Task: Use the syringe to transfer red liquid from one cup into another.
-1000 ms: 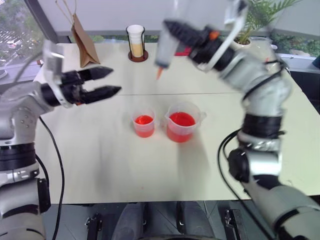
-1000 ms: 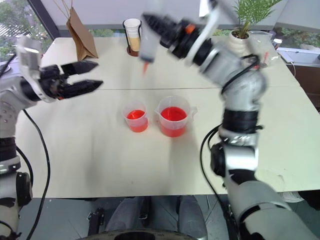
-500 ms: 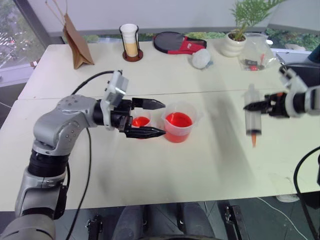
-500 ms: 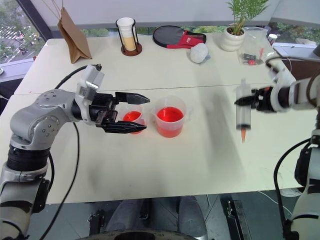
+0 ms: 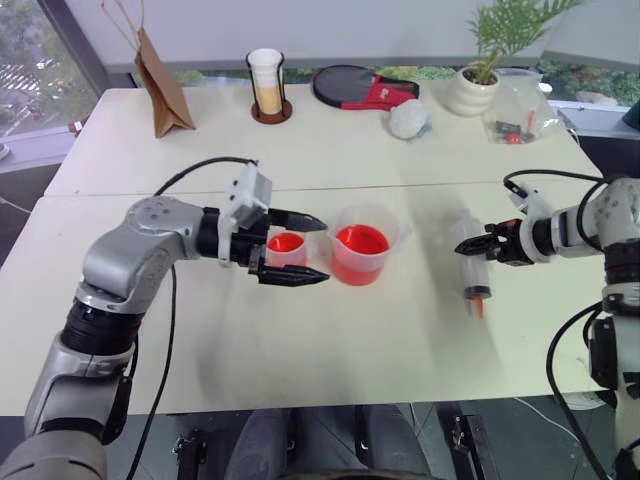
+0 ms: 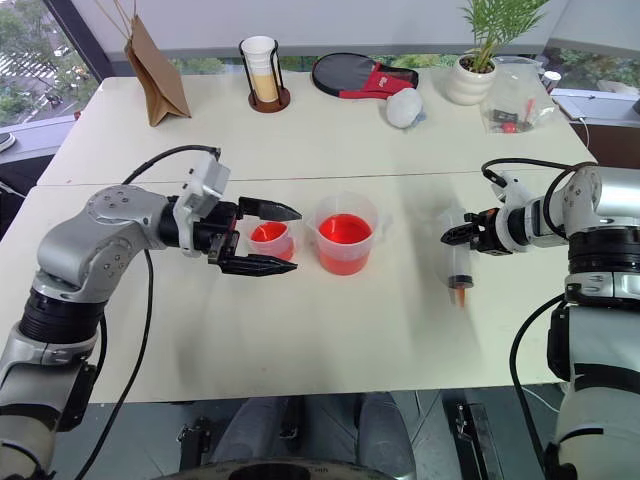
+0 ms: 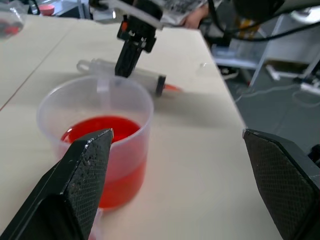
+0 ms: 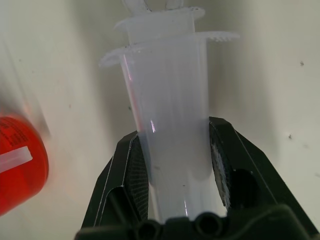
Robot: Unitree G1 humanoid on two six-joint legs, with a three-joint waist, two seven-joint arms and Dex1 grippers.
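1. Between the robot's two arms on the pale table (image 5: 300, 350), a larger spouted beaker (image 5: 362, 256) of red liquid (image 5: 361, 240) stands just beside a smaller cup (image 5: 285, 249), which also shows red liquid in its bottom.

2. Just in front of the left gripper (image 5: 300, 247), the smaller cup sits below the two black fingers, which stand spread wide above it, with no contact visible and nothing held. The beaker lies just past the fingertips.

3. Well off to the far side of the beaker, the right gripper (image 6: 455, 233) is clamped on the barrel of the syringe (image 6: 458, 260). The right wrist view shows the two pads pressed on either side of the clear barrel, the flange and plunger end beyond them.

4. Below that hand, the syringe slants low over the table, its orange-red tip (image 5: 476, 300) pointing toward the table's near edge. Whether it rests on the surface cannot be told. No red is visible in the barrel.

5. Judged from this moment, part of the job looks done, since the smaller cup already holds some liquid, while the beaker is still fairly full.

6. What remains, if more is to be moved: bring the tip to the beaker, draw liquid, then empty it into the smaller cup, perhaps with the left gripper steadying it.
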